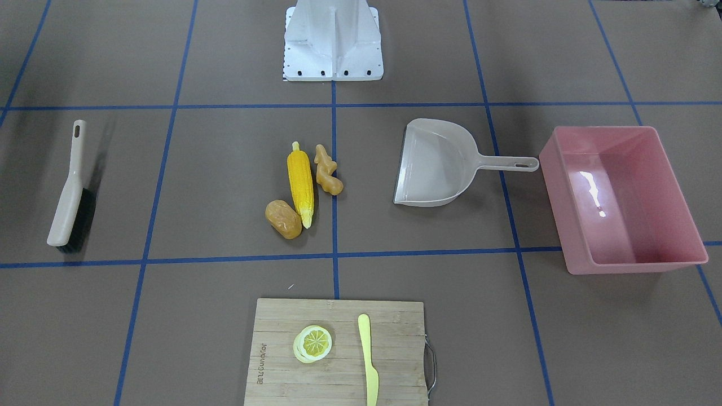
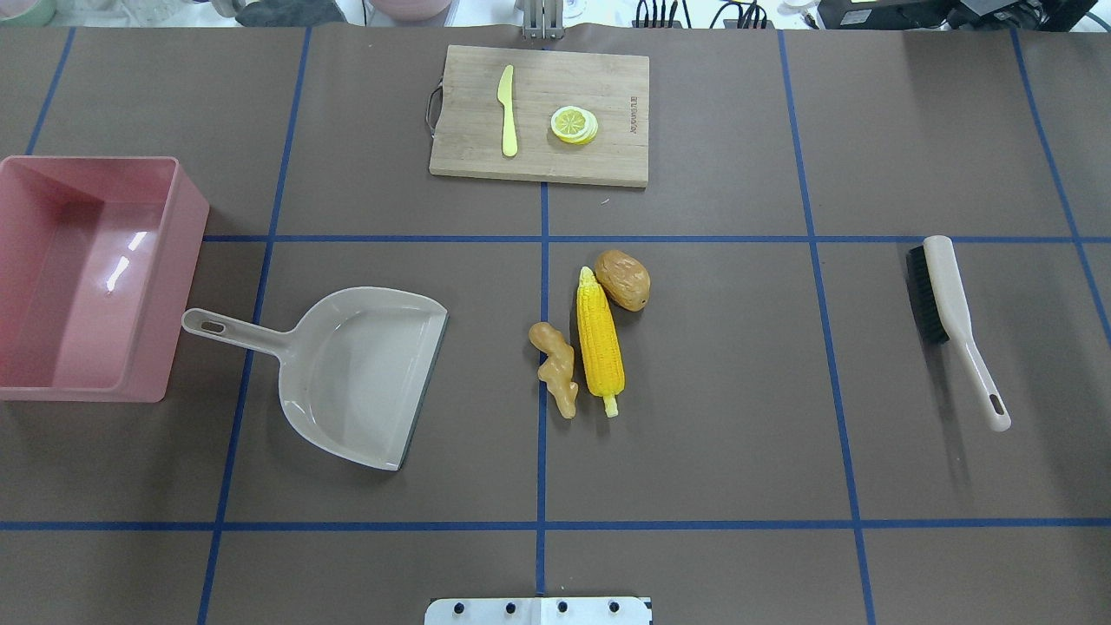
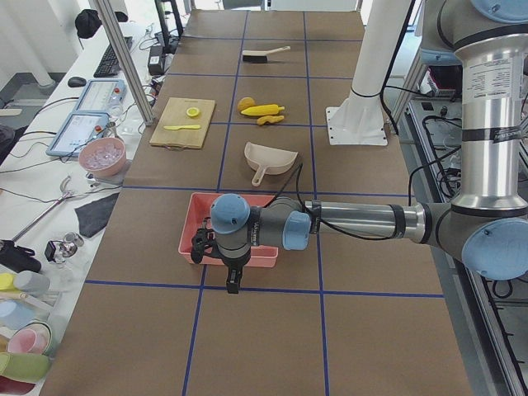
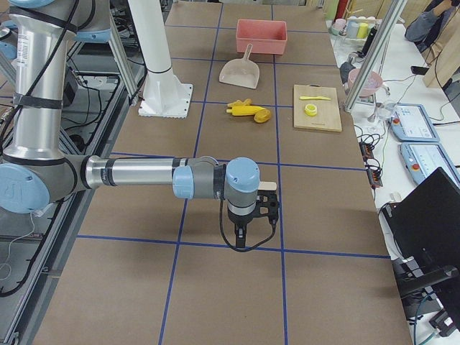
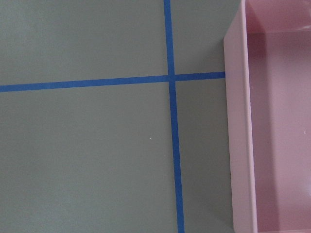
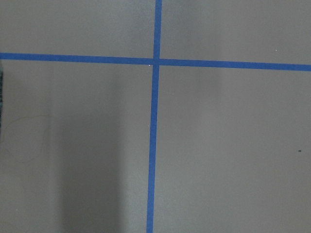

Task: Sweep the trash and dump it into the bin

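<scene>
The trash lies together at the table's middle: a yellow corn cob [image 2: 600,342], a brown potato [image 2: 622,279] and a knobbly tan ginger root [image 2: 556,368]. The pink bin [image 2: 178,286] stands empty at the overhead view's left edge. My left gripper [image 3: 200,246] hangs just beyond the bin's outer end, whose wall fills the right of the left wrist view [image 5: 238,145]. My right gripper [image 4: 268,205] hangs near the brush at the opposite end. Both grippers show only in the side views, so I cannot tell whether they are open or shut.
A beige dustpan [image 2: 356,373] lies between bin and trash, handle toward the bin. A beige brush with black bristles [image 2: 950,321] lies at the right. A wooden cutting board [image 2: 538,161] at the far edge holds a lemon slice [image 2: 574,124] and a pale yellow knife [image 2: 508,111].
</scene>
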You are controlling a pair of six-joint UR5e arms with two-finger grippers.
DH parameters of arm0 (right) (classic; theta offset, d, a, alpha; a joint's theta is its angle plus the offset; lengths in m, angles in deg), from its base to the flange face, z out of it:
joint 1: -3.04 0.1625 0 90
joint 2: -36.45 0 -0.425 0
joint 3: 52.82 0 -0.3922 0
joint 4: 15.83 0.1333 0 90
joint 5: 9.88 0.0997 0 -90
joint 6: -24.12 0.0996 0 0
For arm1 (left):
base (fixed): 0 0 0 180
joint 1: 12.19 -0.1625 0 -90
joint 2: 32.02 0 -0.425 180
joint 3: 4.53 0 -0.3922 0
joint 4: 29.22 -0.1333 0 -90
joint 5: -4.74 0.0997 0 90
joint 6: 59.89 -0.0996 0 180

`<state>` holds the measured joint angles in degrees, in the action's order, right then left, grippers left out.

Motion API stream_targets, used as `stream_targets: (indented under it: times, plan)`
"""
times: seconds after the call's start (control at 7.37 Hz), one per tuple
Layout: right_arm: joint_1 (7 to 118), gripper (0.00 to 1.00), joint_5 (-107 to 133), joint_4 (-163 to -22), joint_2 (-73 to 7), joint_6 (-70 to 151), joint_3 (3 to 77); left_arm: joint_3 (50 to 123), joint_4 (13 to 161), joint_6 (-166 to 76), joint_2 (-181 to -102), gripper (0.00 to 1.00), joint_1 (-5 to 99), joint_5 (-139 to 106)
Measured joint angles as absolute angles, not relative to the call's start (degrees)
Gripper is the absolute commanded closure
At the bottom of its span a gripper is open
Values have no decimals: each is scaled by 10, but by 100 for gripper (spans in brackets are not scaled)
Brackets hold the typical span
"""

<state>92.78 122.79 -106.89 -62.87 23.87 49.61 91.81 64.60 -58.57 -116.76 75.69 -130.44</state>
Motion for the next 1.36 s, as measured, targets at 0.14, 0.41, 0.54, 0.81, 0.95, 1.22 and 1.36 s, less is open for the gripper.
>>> stream_targets:
  times: [0.14,0.41,0.54,0.81,0.95,1.22,1.36]
  plan:
    - [928,0,1227,-1069,-629,237,495,918,646,-586,-1168,1,757,-1304]
    - [928,0,1228,-1069,-630,240,492,918,646,-586,-1168,1,757,-1302]
    - [928,0,1229,-1070,-630,242,489,920,645,-586,-1168,1,757,-1302]
    - [928,0,1231,-1070,-630,243,489,925,645,-586,-1167,1,758,-1301]
    - [928,0,1233,-1070,-630,244,491,927,645,-586,-1167,1,758,-1300]
    - [928,0,1237,-1070,-630,245,492,928,645,-586,-1167,1,758,-1300]
    - [928,0,1237,-1070,-629,244,491,932,645,-586,-1169,1,757,-1299]
